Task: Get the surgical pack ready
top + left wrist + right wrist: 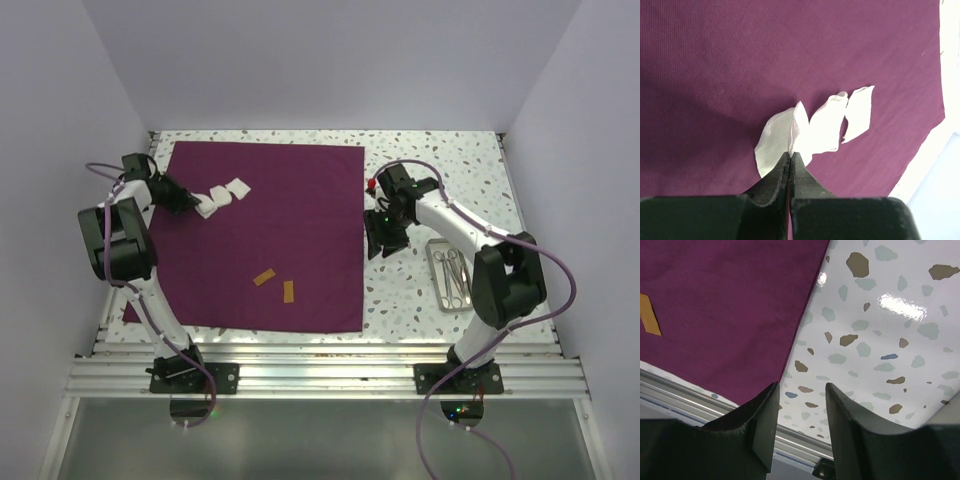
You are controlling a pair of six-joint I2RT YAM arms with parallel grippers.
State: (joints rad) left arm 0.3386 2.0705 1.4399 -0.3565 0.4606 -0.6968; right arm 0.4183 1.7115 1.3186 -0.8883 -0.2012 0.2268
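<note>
Status: plum cloth (270, 240) lies spread flat as a square sheet on the speckled table (420, 300), betw. the two arms, not yet folded. On the cloth's far-left part sit three white gauze pieces (222, 195) in a short chain. Near its near edge, abt mid-width, lie two tan strips (265, 277). The left gripper (790, 156) has its jaws fully together, tips at the lower edge of the nearest gauze piece (774, 145). That piece stands up in a fold there, so it reads as pinched, tho the contact itself is hidden by the tips. The right gripper (801, 390) has jaws abt half apart w/ nothing in them. It hovers over the cloth's right edge, which in wrist view passes under the left-hand finger. The metal tray (450, 272) w/ instruments sits off the cloth, to its right. Key relation for your next move: the gauze chain runs away from the left jaws toward the cloth's far middle, long axis at a clear angle to that gripper. The left arm is much the nearer. Judgement: early stage, contents being laid out on the cloth. If you pull, expect the nearest piece to follow. The middle piece touches or overlaps it, can't tell which, so watch for drag.
</note>
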